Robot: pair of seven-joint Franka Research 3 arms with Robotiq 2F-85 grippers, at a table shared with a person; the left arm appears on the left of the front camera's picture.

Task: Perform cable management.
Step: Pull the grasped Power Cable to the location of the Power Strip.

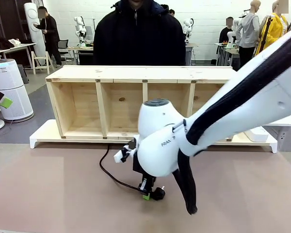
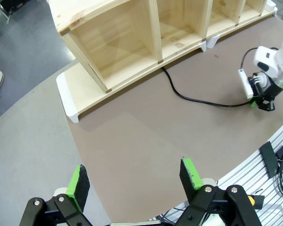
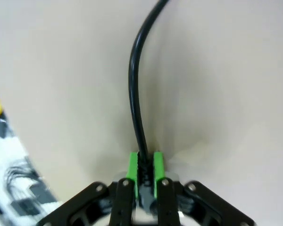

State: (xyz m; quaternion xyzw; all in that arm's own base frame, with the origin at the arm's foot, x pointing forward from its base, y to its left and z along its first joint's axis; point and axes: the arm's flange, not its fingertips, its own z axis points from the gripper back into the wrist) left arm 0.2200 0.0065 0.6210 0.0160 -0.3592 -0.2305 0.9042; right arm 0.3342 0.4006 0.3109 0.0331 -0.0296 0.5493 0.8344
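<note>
The black cable (image 1: pixel 111 175) runs from under the wooden shelf (image 1: pixel 140 74) across the brown table mat to its chunky plug (image 1: pixel 157 193). My right gripper (image 1: pixel 145 193) reaches down to the mat and is shut on the cable just behind the plug. In the right wrist view the green pads (image 3: pixel 132 175) pinch the cable (image 3: pixel 136 94), which curves away upward. The left wrist view shows the cable (image 2: pixel 188 96) snaking from the shelf (image 2: pixel 132 42) to the right gripper (image 2: pixel 260 101). My left gripper (image 2: pixel 134 181) hovers open, high over the mat's near left part, holding nothing.
A person in a dark jacket (image 1: pixel 138 36) stands behind the shelf. The shelf rests on pale wooden boards with white end feet (image 1: pixel 43 138). A white oblong block (image 1: pixel 258 133) lies at the right end. A slotted white board with black parts (image 2: pixel 273 165) borders the mat.
</note>
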